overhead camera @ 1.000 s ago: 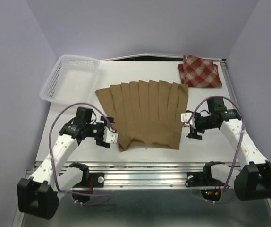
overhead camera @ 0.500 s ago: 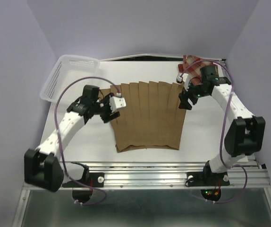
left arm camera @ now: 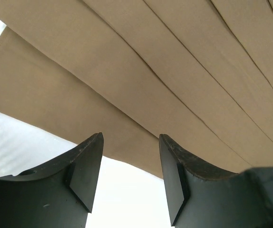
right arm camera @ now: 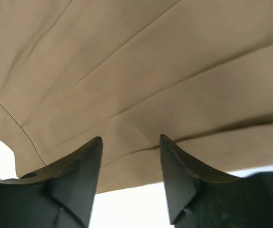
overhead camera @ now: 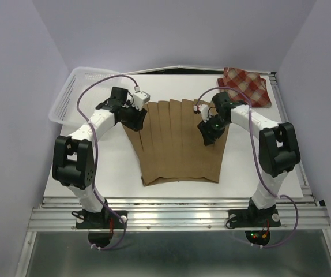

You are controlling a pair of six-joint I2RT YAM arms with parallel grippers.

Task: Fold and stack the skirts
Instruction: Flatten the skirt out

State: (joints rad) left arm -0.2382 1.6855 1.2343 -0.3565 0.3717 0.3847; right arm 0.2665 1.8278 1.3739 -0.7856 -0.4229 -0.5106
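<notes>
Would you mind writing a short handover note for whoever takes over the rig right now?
Left gripper: open, empty, over the far left edge of the tan skirt.
Right gripper: open, empty, over its far right part.
Plaid skirt: at the table's far right corner, apparently folded.
Done: plaid one folded, it seems.
Left: grasp and fold the tan skirt, which lies spread flat, then stack the two.

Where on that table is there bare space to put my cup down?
Best bet: the bare strip of table behind the tan skirt, between the basket and the plaid skirt. Another patch lies left of the tan skirt, beside the left arm. Crowded: the tan skirt's far end, where the left gripper and right gripper hover open.
</notes>
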